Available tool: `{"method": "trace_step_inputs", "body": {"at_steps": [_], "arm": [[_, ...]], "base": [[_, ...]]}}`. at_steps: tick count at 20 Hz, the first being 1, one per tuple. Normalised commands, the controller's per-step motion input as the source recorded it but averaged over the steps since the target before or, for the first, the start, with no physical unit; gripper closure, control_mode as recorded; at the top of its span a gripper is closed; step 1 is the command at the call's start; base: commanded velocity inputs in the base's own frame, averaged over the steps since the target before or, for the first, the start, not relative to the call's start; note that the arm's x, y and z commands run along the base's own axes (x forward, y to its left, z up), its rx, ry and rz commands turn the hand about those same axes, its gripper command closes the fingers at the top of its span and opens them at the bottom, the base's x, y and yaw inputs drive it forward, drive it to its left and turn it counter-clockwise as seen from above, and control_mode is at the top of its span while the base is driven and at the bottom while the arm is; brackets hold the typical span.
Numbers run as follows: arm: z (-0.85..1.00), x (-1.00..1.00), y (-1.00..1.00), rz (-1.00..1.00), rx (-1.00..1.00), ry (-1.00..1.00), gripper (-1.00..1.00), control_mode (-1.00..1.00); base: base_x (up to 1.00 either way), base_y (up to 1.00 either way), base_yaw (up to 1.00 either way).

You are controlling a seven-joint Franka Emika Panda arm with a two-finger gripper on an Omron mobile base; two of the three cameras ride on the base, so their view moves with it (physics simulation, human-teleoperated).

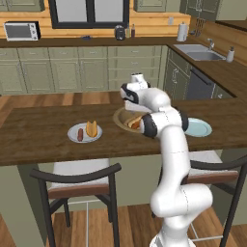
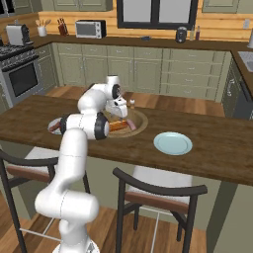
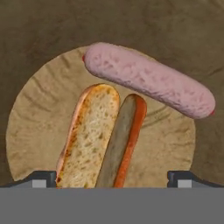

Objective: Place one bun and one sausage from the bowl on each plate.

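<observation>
I see the tan wooden bowl (image 3: 39, 109) holding a pink sausage (image 3: 148, 85) lying across the far side and a split toasted bun (image 3: 94, 135) beside it. On the counter, the grey-white plate (image 1: 73, 136) already carries a sausage and a bun; the blue plate (image 2: 172, 143) lies bare.

no readable text, labels or signs

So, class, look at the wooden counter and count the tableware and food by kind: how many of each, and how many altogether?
Plates: 2 (grey-white plate, light blue plate)
Bowls: 1 (wooden bowl)
Buns: 2 (bowl bun, plate bun)
Sausages: 2 (bowl sausage, plate sausage)
Total: 7
</observation>
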Motion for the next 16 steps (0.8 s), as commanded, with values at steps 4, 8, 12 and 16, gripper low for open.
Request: {"method": "trace_step_inputs", "body": {"at_steps": [4,8,12,16], "arm": [[-0.26,-0.66,0.22,-0.11,-0.04,-0.05,-1.00,-1.00],[0.00,-0.29,0.16,-0.07,0.00,-0.13,-1.00,-1.00],[-0.11,-0.01,0.11,0.00,-0.01,-0.10,-1.00,-1.00],[-0.19,0.03,0.00,0.00,-0.03,-0.05,-1.00,-1.00]], "base": [[0.00,0.00,0.00],[0.00,0.00,0.00],[0.00,0.00,0.00],[0.00,0.00,0.00]]}}
